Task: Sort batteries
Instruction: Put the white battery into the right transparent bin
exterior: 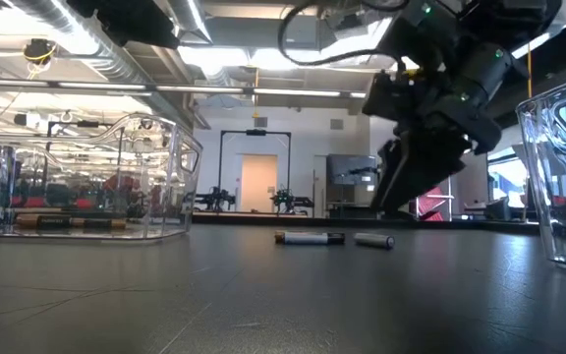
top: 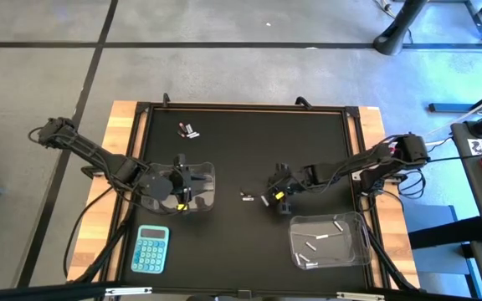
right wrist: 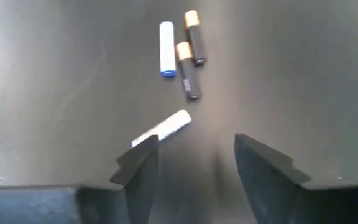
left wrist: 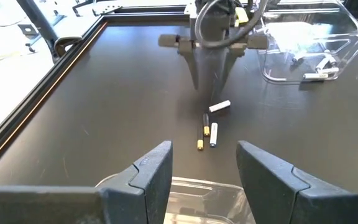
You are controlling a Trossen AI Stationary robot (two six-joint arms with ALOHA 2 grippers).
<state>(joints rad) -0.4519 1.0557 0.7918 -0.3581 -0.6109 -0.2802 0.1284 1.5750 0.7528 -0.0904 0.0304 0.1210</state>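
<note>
— Where are the batteries seen at this moment?

— A small cluster point(top: 247, 196) is seen lying on the black mat point(top: 249, 150) near the middle of the table, just beside the right gripper point(top: 273, 196). In the right wrist view, four are made out: a white battery with a blue end point(right wrist: 166, 49), two dark batteries with copper ends point(right wrist: 190, 57) lying close beside it, and a further white battery point(right wrist: 163, 129) lying tilted nearer the fingers, partly hidden behind one fingertip. Another group point(top: 189, 130) is seen apart from these, towards the far edge of the mat.

— And those in the tubs?

— Several white batteries point(top: 318, 242) are seen inside the clear tub on the right point(top: 366, 242). Dark batteries point(exterior: 72, 223) are seen on the floor of the clear tub on the left point(top: 207, 180) in the low view.

— How is the right claw held?

— Its fingers point(right wrist: 261, 163) are spread apart over the mat, and nothing is clamped between them. Whether the tilted white battery is touched by the fingertip cannot be told.

— And the left one?

— The left gripper point(left wrist: 202, 177) is positioned over the left tub, whose rim is seen just beneath it. Its fingers are also held apart, with nothing gripped.

— Is anything else noted on the table?

— A blue calculator point(top: 151, 249) is seen near the front edge, below the left tub.
</note>
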